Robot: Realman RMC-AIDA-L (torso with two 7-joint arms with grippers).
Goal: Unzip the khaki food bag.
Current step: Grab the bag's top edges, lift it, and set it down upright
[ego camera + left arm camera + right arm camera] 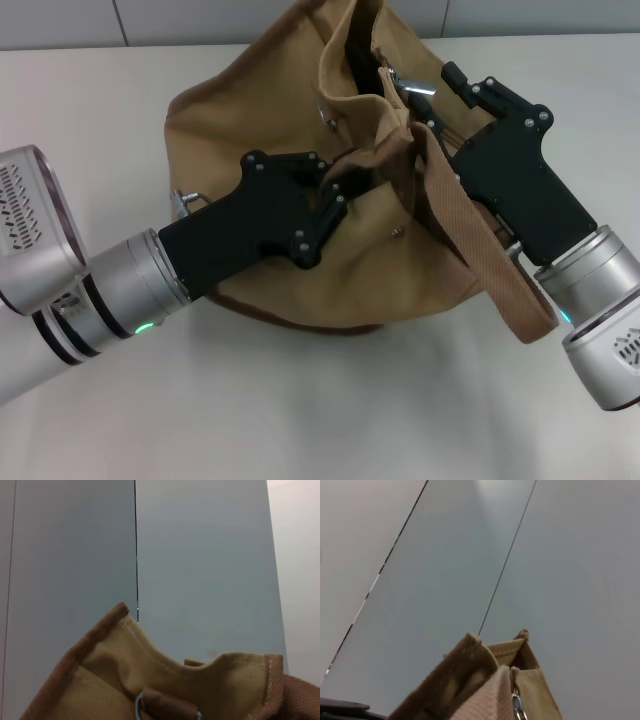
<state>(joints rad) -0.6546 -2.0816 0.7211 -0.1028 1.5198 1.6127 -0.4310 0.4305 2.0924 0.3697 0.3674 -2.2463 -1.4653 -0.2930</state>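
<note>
Judging the khaki food bag [300, 270] soft and collapsible, I'd pinch its zipper pull [415, 90]; left gripper [345, 185] clenches canvas, right gripper's [425, 105] grasp I cannot tell.

head view. the khaki food bag [300, 290] sits slumped on the white table [330, 410]. my left gripper [345, 195] presses into the bunched canvas at the bag's middle, fingers pinching a fold. my right gripper [425, 105] reaches the bag's top beside the silver zipper pull [415, 90]. a wide strap [480, 250] hangs down beside my right arm.
</note>
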